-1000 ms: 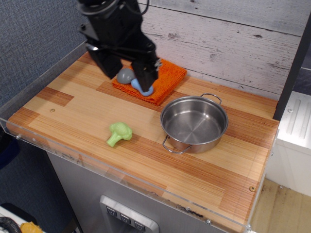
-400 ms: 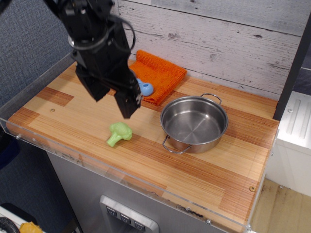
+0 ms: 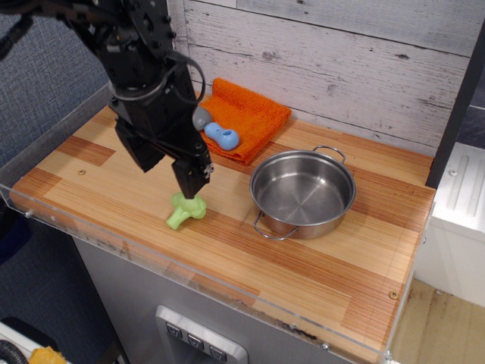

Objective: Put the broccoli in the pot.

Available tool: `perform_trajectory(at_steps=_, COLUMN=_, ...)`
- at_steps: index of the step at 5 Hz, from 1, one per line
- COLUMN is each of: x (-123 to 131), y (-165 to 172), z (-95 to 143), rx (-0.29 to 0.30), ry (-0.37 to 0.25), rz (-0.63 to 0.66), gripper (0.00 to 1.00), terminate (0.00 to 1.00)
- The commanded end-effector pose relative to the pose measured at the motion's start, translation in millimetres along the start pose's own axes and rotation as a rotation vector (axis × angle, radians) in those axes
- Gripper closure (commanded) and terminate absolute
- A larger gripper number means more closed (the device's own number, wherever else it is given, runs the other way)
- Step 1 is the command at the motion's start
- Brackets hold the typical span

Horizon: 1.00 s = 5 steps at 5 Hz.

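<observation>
The light-green broccoli (image 3: 184, 211) lies on its side on the wooden table top, left of the pot. The shiny steel pot (image 3: 318, 227) stands upright and empty at the middle right, with wire loop handles front and back. My black gripper (image 3: 168, 171) hangs just above and behind the broccoli with its fingers apart, and it holds nothing. The right fingertip (image 3: 189, 182) overlaps the top of the floret head in this view. I cannot tell whether it touches.
An orange cloth (image 3: 254, 117) lies at the back against the plank wall, with a blue and grey dumbbell-shaped toy (image 3: 220, 135) on it. A clear plastic lip (image 3: 227, 292) runs along the front and left table edges. A white unit (image 3: 462, 197) stands to the right.
My gripper has come forward off the orange cloth and down toward the broccoli. The dumbbell toy, once partly hidden behind it, now shows more fully. The broccoli and pot have not moved.
</observation>
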<state>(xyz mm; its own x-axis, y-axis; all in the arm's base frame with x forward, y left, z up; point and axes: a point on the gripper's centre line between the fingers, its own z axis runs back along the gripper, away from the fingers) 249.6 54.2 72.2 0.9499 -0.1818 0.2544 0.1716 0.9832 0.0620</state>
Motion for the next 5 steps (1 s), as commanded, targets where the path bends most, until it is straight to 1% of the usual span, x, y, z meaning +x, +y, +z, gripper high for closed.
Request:
perform_trajectory(at_steps=1, x=13, y=6, z=-20, rx=0.012, ry=0.008, rz=0.024, gripper=0.00, terminate=0.00)
perform_trajectory(at_steps=3, x=15, y=-5, z=-42, rx=-0.011, ry=0.037, rz=0.030, gripper=0.00, terminate=0.00)
perform_trajectory(at_steps=4, x=12, y=-7, z=-47, rx=-0.001, ry=0.023, rz=0.058, gripper=0.00, terminate=0.00)
perform_trajectory(at_steps=5, x=9, y=-8, z=-49, rx=0.014, ry=0.019, rz=0.060, gripper=1.00, terminate=0.00)
